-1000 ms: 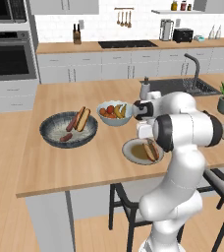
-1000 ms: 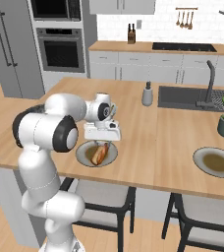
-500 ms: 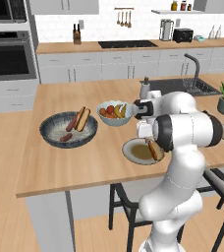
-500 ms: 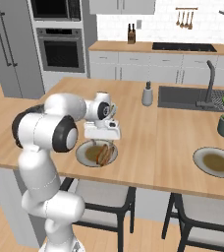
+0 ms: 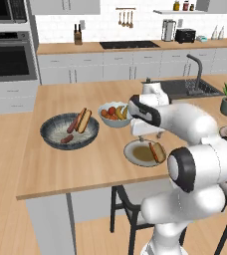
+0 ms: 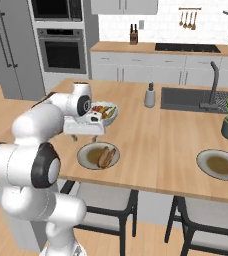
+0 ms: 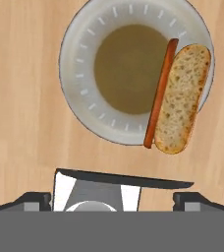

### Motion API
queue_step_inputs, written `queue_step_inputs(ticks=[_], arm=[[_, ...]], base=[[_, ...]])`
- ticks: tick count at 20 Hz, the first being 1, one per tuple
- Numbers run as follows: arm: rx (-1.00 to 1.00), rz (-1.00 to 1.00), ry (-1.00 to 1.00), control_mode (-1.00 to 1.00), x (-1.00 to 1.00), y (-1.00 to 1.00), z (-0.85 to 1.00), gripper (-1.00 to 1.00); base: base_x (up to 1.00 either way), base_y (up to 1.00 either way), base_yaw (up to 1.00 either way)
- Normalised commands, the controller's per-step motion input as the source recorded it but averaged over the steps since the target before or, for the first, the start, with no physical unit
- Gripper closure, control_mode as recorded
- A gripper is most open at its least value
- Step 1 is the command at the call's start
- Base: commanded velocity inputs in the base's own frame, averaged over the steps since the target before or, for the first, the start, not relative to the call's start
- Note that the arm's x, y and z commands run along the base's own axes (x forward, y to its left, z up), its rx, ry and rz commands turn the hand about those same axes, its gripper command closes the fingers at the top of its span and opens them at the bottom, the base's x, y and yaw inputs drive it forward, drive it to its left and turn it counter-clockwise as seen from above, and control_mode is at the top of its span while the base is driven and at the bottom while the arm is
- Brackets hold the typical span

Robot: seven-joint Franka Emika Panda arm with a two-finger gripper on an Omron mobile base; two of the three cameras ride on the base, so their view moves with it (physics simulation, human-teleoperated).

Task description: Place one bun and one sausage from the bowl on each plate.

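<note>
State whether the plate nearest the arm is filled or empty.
Filled: the near plate holds one bun, its two halves lying side by side along one rim.

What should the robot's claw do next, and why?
Probably lift and swing back to the bowl. The claw is open and empty above the near plate, which already has a bun but no sausage; the far plate looks empty.

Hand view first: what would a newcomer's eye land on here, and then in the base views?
The two halves of a bun lie side by side on the right edge of the near plate, just beyond the open hand. Left on the counter, the dark bowl holds more buns and sausages, and the second plate sits bare.
</note>
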Motion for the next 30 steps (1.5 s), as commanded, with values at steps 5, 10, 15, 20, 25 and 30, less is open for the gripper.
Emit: queue_step_inputs(ticks=[5,10,15,20,25,30], arm=[[0.10,0.04,-0.27,-1.00,-1.00,0.12,0.54,-1.00],[0.04,0.04,-0.29,-1.00,-0.88,0.00,0.21,-1.00],[0.00,0.00,0.00,-1.00,0.00,0.00,0.00,-1.00],[0.00,0.00,0.00,-1.00,0.00,0.52,0.00,-1.00],[0.00,0.00,-0.01,1.00,0.02,0.32,0.00,-1.00],[0.00,0.00,0.00,1.00,0.00,0.00,0.00,-1.00]], base=[[0.00,0.00,0.00],[0.00,0.00,0.00],[0.00,0.00,0.00],[0.00,0.00,0.00],[0.05,0.56,0.00],[0.05,0.93,-0.01]])
